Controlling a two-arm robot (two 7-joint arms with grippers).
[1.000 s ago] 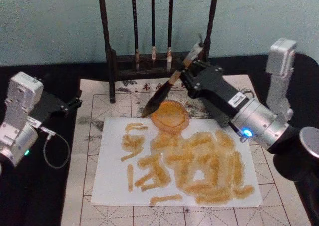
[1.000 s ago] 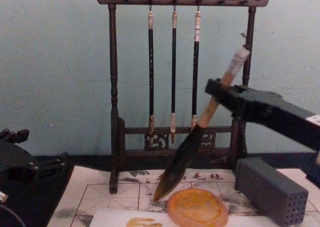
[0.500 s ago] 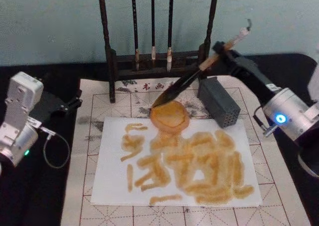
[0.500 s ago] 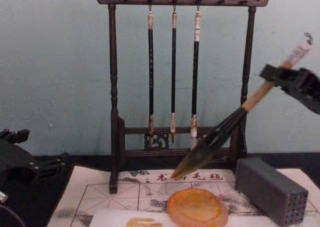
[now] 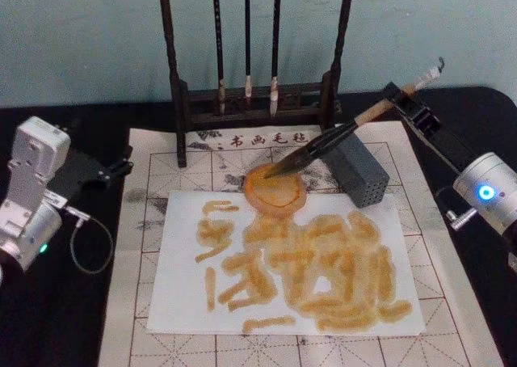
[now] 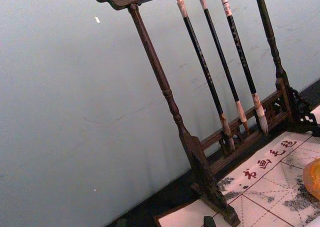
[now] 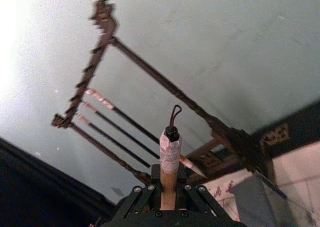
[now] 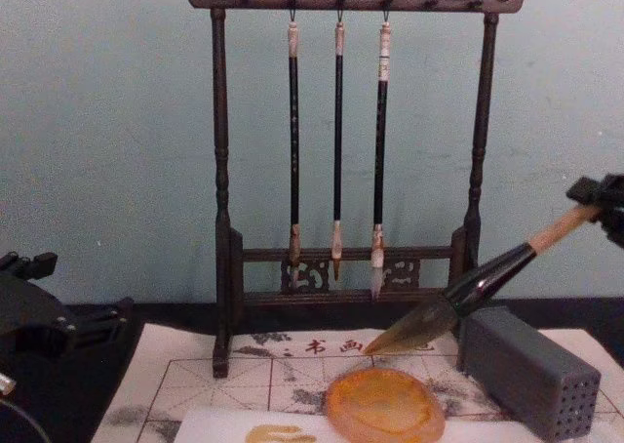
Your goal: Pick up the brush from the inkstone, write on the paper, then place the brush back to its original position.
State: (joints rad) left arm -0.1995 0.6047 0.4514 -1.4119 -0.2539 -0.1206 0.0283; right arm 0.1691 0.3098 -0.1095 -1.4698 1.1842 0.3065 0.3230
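Compared with half a second earlier, the right gripper (image 5: 401, 99) had drawn back toward the upper right of the head view. It was clamped on the brush (image 5: 335, 138) just below its white cap. The brush had tipped flatter, and its bristles lay over the far rim of the inkstone (image 5: 275, 193); I could not confirm contact. The shaft crossed a corner of the grey block (image 5: 359, 173). The paper (image 5: 182, 298) lay below centre, with the brush rack (image 5: 174, 76) behind. The left gripper (image 5: 101, 173) sat parked at mid-left.
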